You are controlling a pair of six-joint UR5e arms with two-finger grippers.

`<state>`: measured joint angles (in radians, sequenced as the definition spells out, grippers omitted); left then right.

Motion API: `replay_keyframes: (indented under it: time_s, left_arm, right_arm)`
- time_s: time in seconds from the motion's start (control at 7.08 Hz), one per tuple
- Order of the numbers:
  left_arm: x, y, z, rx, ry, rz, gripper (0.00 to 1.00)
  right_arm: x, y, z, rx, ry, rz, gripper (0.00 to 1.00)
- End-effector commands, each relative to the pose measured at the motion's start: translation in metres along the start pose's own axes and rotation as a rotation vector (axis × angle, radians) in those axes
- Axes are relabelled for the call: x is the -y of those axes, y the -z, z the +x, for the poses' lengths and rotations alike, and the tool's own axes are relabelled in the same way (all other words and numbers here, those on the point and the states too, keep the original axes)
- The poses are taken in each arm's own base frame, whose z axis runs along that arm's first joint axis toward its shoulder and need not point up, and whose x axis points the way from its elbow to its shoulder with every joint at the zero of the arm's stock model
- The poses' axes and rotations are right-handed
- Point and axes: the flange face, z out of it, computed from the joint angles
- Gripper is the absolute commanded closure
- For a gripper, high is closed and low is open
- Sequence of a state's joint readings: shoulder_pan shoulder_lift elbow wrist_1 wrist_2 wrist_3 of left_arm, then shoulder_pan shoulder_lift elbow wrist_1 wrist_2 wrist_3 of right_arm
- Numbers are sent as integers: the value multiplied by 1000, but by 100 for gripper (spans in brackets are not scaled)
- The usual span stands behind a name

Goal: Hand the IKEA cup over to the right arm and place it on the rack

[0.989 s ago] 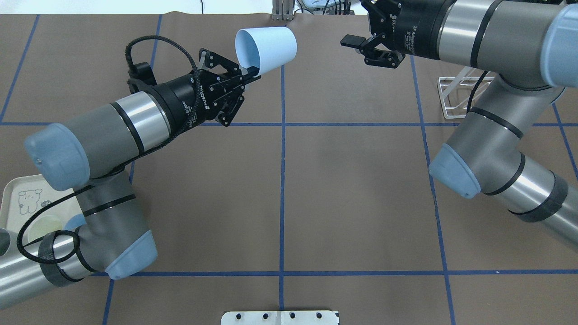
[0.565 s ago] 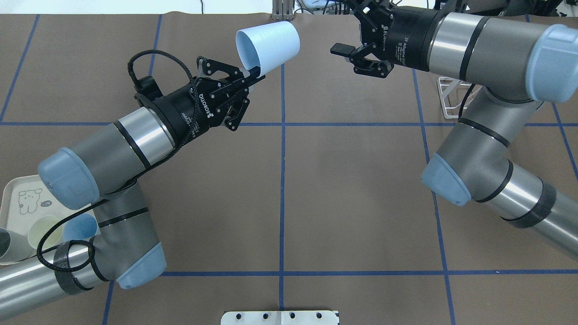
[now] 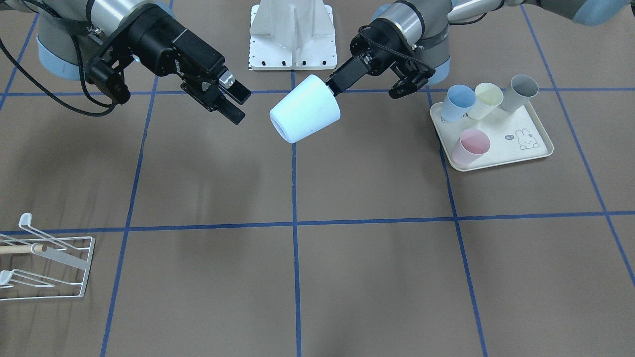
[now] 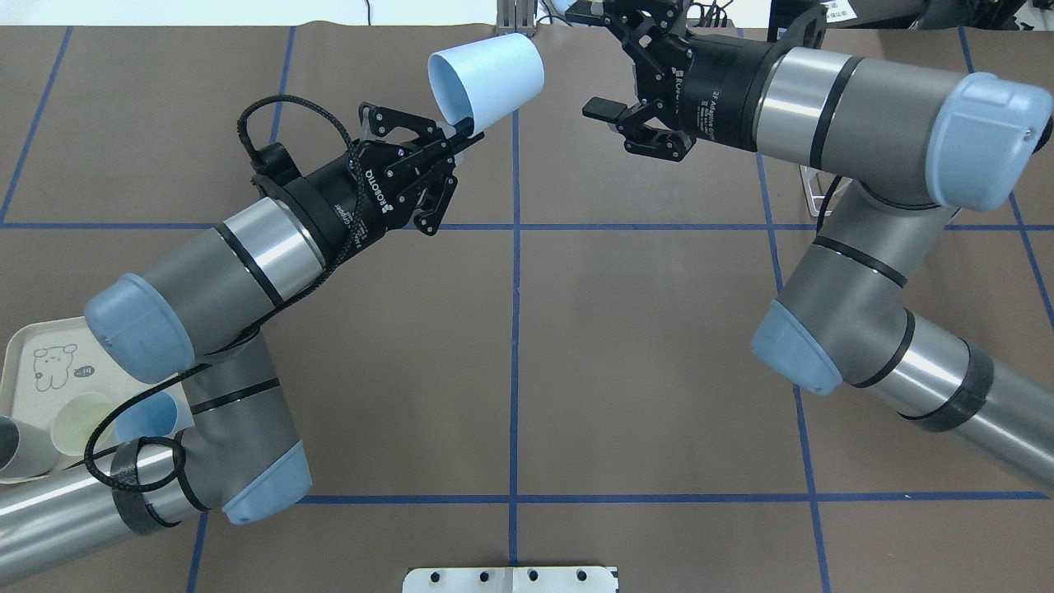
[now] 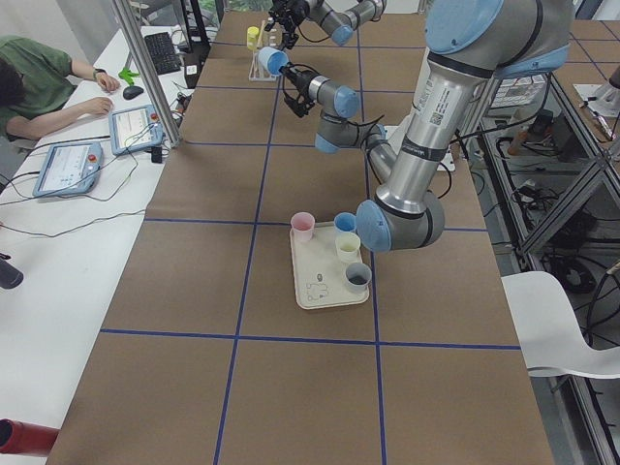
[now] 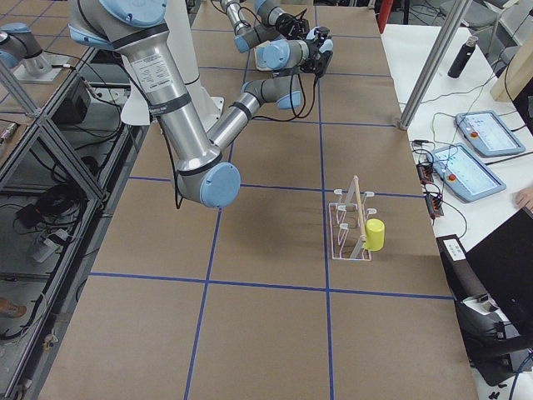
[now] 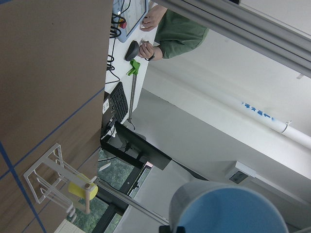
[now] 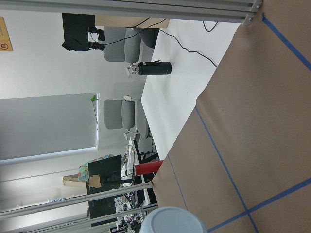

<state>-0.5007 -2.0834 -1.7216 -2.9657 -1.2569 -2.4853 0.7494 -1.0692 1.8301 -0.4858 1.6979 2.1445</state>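
The IKEA cup is pale blue and hangs tilted in the air over the far middle of the table, its mouth turned toward the left arm. My left gripper is shut on its rim, as the front view also shows at the cup and left gripper. My right gripper stands open just right of the cup's base, not touching it; the front view shows the right gripper a short gap from the cup. The white wire rack sits at the table's right end, a yellow cup hanging on it.
A cream rabbit-print tray with several coloured cups sits under the left arm's elbow side. The robot's white base plate is at the near edge. A person sits at a side desk beyond the table.
The right arm has swung left and its open gripper has closed in on the cup's base. The left arm has shifted slightly with the cup still held.
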Motion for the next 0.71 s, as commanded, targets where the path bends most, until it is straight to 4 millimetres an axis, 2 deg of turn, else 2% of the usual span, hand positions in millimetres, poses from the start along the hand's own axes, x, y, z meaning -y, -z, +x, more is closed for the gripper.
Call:
replay_keyframes:
  time_s: [0.0,0.28,0.56]
  left_arm:
    - [-14,-7,-4,-7,16,-10,100]
    - [-20,-9,-11,2,22,-8,100]
    - [-27,-16,-11,-1,25,-16,100]
  right_arm:
    - [-6,-3,2,2,-3,-2,0]
    - [-5,-17,1,-2,-4,0,0]
    - [-7,-18,2,-2,-5,-3,0]
